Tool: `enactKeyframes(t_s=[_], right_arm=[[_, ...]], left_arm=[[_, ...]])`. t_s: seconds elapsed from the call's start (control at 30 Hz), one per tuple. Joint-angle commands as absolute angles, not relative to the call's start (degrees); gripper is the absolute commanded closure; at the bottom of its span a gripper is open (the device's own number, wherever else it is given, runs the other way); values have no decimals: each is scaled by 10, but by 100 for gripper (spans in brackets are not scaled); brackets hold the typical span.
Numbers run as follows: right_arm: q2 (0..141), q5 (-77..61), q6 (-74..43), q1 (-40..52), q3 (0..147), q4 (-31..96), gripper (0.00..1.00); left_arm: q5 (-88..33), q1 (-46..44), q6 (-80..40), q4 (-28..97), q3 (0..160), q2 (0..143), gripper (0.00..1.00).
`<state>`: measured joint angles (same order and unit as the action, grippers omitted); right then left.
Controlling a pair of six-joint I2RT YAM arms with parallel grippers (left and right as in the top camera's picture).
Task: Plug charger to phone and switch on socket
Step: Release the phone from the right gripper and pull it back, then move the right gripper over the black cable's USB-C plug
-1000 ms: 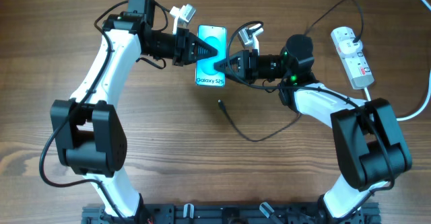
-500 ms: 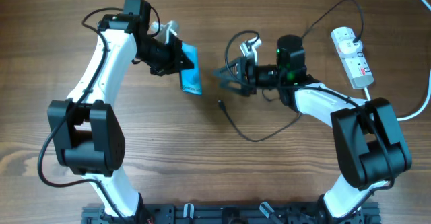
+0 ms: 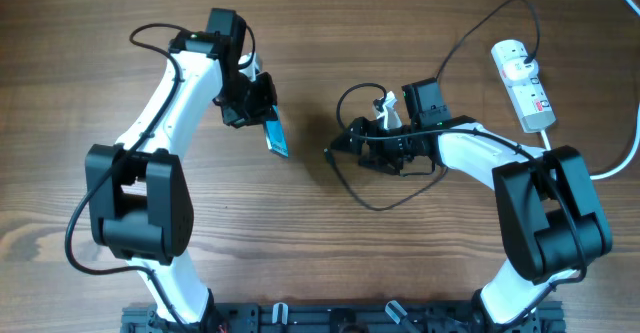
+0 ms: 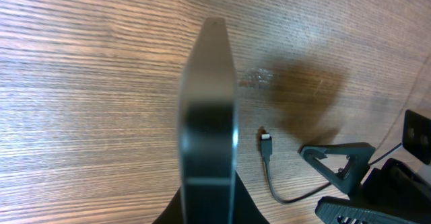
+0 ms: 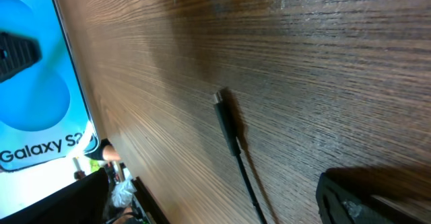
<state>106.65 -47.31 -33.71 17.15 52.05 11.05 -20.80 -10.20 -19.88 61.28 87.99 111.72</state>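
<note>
My left gripper (image 3: 270, 123) is shut on the phone (image 3: 277, 136) and holds it off the table, turned on its edge. The left wrist view shows the phone (image 4: 209, 109) edge-on between the jaws. In the right wrist view its teal screen (image 5: 34, 109) with black "Galaxy" text fills the left side. The charger's black cable (image 3: 372, 205) lies on the wood, its plug tip (image 3: 327, 153) pointing left. My right gripper (image 3: 343, 143) stands open just right of that tip (image 5: 219, 99), holding nothing. The white socket (image 3: 522, 85) lies at the far right with the adapter in it.
The socket's thick white lead (image 3: 625, 153) runs off the right edge. The black cable loops under and around the right arm (image 3: 470, 148). Bare wood lies between the two arms and along the front of the table (image 3: 320, 263).
The right gripper let go of the phone, opened wide and dropped toward the cable tip. The left gripper lowered the phone leftward and turned it on edge.
</note>
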Motion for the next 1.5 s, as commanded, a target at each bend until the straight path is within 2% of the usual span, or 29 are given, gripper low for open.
enactKeyframes(t_s=[0.0,0.47,0.5,0.53,0.6,0.67,0.73,0.8,0.9,1.0,1.1,1.2,1.37,1.47], right_arm=[[1074,-402,-338,170,516,120,0],[1074,-372,-347,170,516,113,0],[1074,-373,-347,170,516,113,3],[1074,-376,-346,170,517,114,16],[1074,-398,-347,170,518,113,50],[1072,-434,-345,170,542,142,80],[1065,-433,-309,170,586,219,95],[1059,-410,-267,170,645,317,95],[1057,-296,-199,179,768,505,95],[1057,-196,-154,201,836,609,96],[1058,-142,-114,234,842,622,96],[1059,-94,-105,261,839,617,96],[1061,4,-92,305,836,561,96],[1061,7,-87,316,835,526,96]], left_arm=[[-200,-110,-206,603,867,1097,96],[-185,-114,-217,601,862,1098,96],[-179,-114,-217,600,862,1098,96],[-176,-114,-217,600,862,1098,96],[-170,-114,-217,600,862,1098,96],[-170,-114,-220,601,862,1098,96],[-170,-114,-230,600,862,1098,96],[-170,-114,-234,596,862,1098,96],[-170,-114,-235,592,862,1098,96],[-155,-114,-245,589,862,1098,96],[-91,-114,-294,589,862,1098,96],[-80,-114,-305,587,862,1098,96],[-46,-114,-308,581,862,1098,96],[-14,-112,-326,587,862,1098,96]])
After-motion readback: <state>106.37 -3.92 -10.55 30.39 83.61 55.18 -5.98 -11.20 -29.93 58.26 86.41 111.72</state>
